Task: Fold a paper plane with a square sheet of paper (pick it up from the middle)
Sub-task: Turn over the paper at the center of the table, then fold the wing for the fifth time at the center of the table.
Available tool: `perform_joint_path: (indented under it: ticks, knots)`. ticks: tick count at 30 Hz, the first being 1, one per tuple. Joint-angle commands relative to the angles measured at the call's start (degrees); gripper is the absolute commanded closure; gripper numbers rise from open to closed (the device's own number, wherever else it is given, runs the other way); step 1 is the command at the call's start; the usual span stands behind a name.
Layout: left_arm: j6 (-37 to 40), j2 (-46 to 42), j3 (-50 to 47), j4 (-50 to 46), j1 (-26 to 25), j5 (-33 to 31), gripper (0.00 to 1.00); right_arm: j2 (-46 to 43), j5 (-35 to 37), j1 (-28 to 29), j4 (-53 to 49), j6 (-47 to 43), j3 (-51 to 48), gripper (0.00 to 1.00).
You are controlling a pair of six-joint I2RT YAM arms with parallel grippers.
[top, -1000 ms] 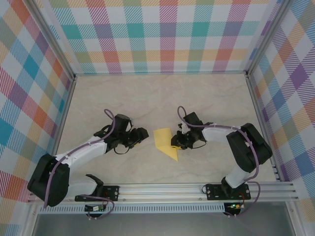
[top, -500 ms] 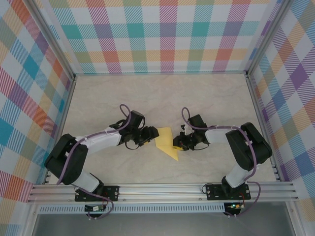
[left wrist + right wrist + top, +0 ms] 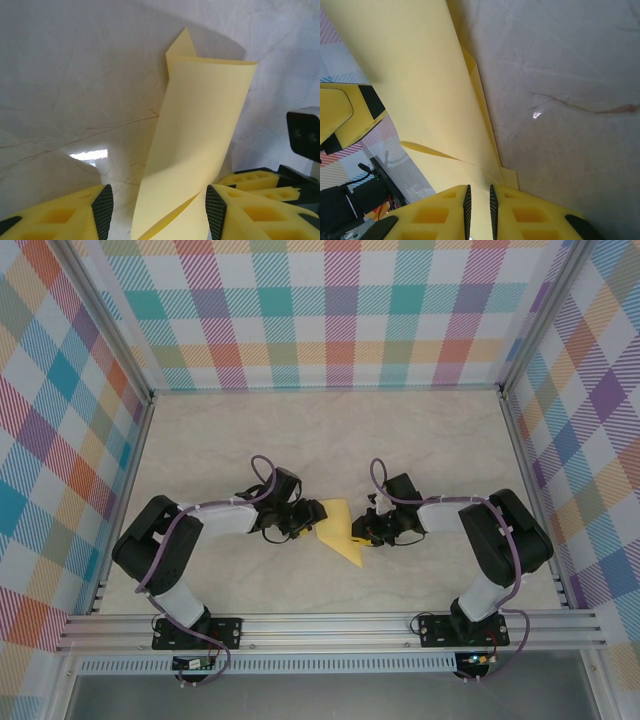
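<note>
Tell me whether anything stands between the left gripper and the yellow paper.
Nothing visible does. The left gripper is open, its fingers flanking the raised flap of the square sheet of paper. The right gripper rests on the sheet near its opposite edge.

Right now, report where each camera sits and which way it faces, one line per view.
Top external: above and behind the bases, looking down on the table; both arms, left gripper, right gripper flanking the yellow paper.
Left wrist: low on the left wrist, facing along its open fingers at the curled paper; the right gripper beyond.
Right wrist: low, facing along its fingers, nearly shut over the paper.
Shared: both wrist views catch the paper and the opposite gripper.
</note>
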Motion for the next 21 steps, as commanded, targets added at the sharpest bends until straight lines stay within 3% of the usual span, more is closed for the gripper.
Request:
perform_joint_path:
  ticks: [1,11,21]
  knots:
    - [-1.2,1.2,0.3,3.1,-0.7,1.6,0.49,3.1,4.8,-0.4,-2.1,-0.1,-2.4,0.80]
    - [-1.9,2.3,-0.1,6.4,-0.7,3.5,0.54,4.7,4.5,-0.4,-1.2,0.3,-2.4,0.79]
    - [-2.6,1.2,-0.1,8.2,-0.6,5.1,0.70,3.6,5.2,-0.4,-2.5,0.4,-1.6,0.78]
